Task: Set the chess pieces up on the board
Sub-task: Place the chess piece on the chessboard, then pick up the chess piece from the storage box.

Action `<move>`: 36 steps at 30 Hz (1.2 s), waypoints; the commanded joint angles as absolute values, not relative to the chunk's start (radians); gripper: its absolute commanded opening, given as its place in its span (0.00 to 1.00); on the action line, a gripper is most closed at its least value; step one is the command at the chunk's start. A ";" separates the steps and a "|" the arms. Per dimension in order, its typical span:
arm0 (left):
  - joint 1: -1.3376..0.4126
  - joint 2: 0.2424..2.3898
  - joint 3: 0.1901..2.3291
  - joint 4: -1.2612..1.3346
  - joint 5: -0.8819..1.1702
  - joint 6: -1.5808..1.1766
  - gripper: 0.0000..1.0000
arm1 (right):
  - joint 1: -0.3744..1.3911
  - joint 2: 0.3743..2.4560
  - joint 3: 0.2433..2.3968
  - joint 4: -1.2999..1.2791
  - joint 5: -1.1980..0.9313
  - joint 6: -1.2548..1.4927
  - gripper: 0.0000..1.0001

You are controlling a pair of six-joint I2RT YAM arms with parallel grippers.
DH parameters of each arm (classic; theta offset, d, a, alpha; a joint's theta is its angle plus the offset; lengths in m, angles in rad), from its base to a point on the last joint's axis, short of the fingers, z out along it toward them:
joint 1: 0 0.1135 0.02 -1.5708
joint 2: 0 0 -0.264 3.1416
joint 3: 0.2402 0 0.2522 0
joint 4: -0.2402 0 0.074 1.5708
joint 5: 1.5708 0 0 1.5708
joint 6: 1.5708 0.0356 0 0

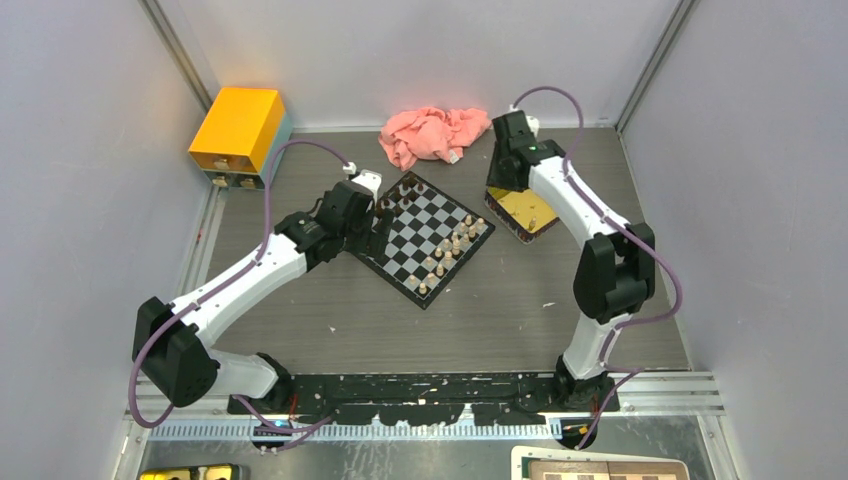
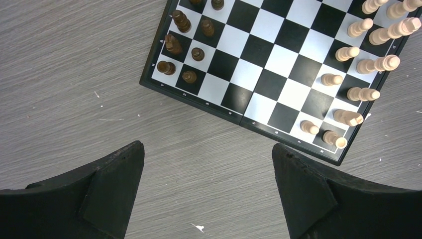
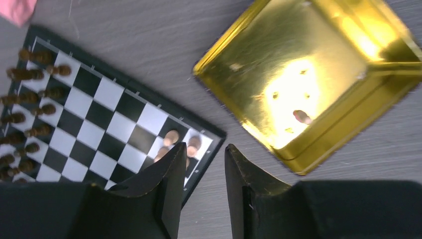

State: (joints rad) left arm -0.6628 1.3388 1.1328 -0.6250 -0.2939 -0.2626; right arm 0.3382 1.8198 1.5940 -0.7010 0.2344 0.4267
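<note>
Board (image 1: 425, 232) mid-table, turned cornerwise. Dark pieces (image 2: 173, 44) in two rows on side toward left arm. Pale pieces (image 2: 362, 93) in two rows on opposite side.

Left gripper (image 2: 206, 152) spread wide, empty, over bare table just beside board edge.

Right gripper (image 3: 205, 149): I see fingers parted by narrow gap, nothing between them, above back-left end of gold tray (image 3: 298, 64). Tray near board, not touching. Small brown thing inside tray; cannot tell what.

Pink cloth (image 1: 432, 135) beyond board.
</note>
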 commanded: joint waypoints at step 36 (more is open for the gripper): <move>-0.661 1.322 1.134 -0.608 -0.295 -0.288 1.00 | 0.083 1.904 1.418 -0.593 0.227 0.537 0.40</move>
State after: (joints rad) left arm -0.6628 1.3384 1.1324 -0.6258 -0.2874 -0.2813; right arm 0.0883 1.8996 1.4128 -0.6289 0.2295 0.5240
